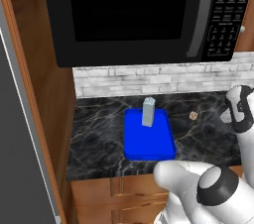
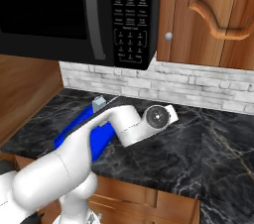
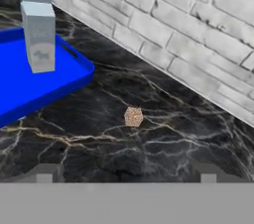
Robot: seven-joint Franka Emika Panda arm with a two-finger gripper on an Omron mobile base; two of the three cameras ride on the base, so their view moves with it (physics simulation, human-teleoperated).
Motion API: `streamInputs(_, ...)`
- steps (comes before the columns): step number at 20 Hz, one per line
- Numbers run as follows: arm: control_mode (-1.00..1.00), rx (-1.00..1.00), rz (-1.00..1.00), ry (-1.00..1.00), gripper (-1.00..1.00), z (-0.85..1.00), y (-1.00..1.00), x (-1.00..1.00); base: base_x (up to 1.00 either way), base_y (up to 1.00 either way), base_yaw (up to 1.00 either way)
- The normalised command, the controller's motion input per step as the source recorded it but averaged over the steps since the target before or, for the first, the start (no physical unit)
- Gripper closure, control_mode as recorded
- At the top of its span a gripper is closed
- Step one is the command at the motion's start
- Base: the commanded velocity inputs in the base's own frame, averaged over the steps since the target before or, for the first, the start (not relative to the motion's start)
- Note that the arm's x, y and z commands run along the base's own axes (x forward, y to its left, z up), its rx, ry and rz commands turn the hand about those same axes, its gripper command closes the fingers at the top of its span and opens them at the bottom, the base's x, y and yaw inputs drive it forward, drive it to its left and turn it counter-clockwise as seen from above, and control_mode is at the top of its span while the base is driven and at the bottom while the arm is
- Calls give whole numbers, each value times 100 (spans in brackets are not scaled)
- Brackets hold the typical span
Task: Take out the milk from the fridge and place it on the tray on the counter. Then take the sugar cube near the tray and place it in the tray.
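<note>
The small pale blue-grey gabled milk carton (image 1: 148, 112) is seen standing upright at the far end of the flat bright blue rectangular tray (image 1: 149, 146), so the first step is judged done and the sugar step is in hand. The small tan sugar cube (image 3: 133, 116) lies on the black marble-look table (image 1: 208, 136), apart from the tray's right rim and near the grey brick backsplash (image 3: 198, 44). The jaws are held wide apart, empty, off to the right of the cube. A move left to over the cube, then a descent and a closing on it are called for next; open table surrounds it, with the wall behind.
</note>
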Motion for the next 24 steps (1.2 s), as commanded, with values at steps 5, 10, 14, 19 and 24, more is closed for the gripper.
streamInputs(5,-100,-14,0,51,-100,0,9,2,0,0,0)
streamInputs(10,-100,-14,0,46,-100,0,3,0,0,0,0)
streamInputs(14,-100,-9,0,16,-100,-6,2,-8,0,0,0)
streamInputs(19,-100,0,0,4,-100,-16,0,-18,0,0,0)
streamInputs(24,-100,0,0,4,-100,-14,0,-18,0,0,0)
